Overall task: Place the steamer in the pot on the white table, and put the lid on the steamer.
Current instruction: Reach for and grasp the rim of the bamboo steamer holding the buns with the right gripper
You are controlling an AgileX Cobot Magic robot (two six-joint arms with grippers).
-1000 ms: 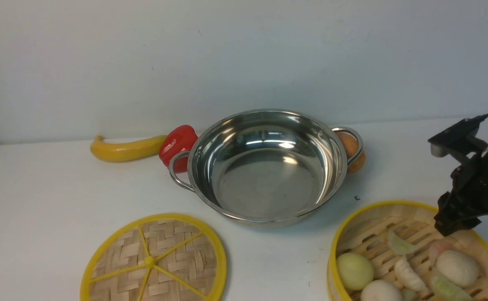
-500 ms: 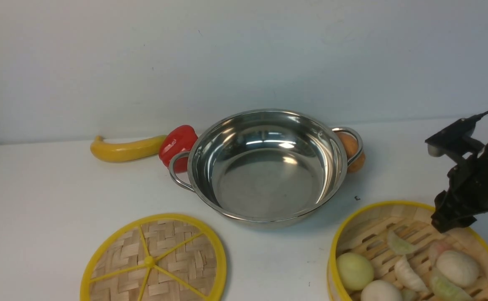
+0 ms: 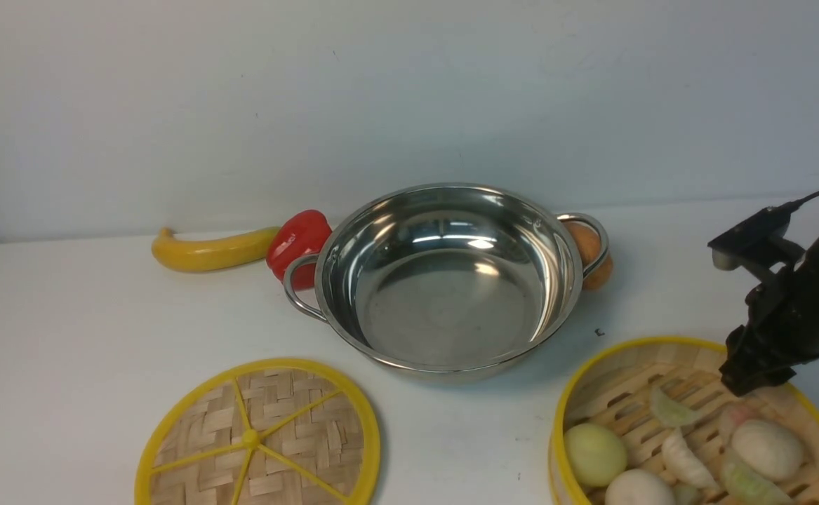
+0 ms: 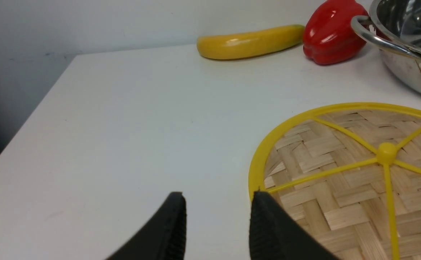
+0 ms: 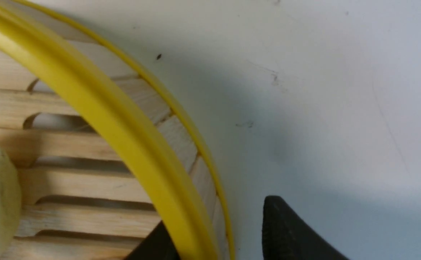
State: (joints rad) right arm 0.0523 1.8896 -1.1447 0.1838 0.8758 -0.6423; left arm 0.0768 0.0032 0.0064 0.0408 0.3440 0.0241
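Since a second ago the black right hand (image 3: 753,382) has edged leftward, unclenched astride the far-right wall of the round yellow-rimmed bamboo steamer (image 5: 116,119) (on the white table (image 3: 65,337), beside the shiny steel pot (image 3: 353,266)). Such a one-sided pinch could tilt it when lifted.

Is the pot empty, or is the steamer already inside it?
Empty. The pot shows only its bare shiny bottom; the steamer stands on the white table to its front right, apart from it.

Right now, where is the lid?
In the front view, the lid lies flat on the table, near left, in front of the pot, not touching it.
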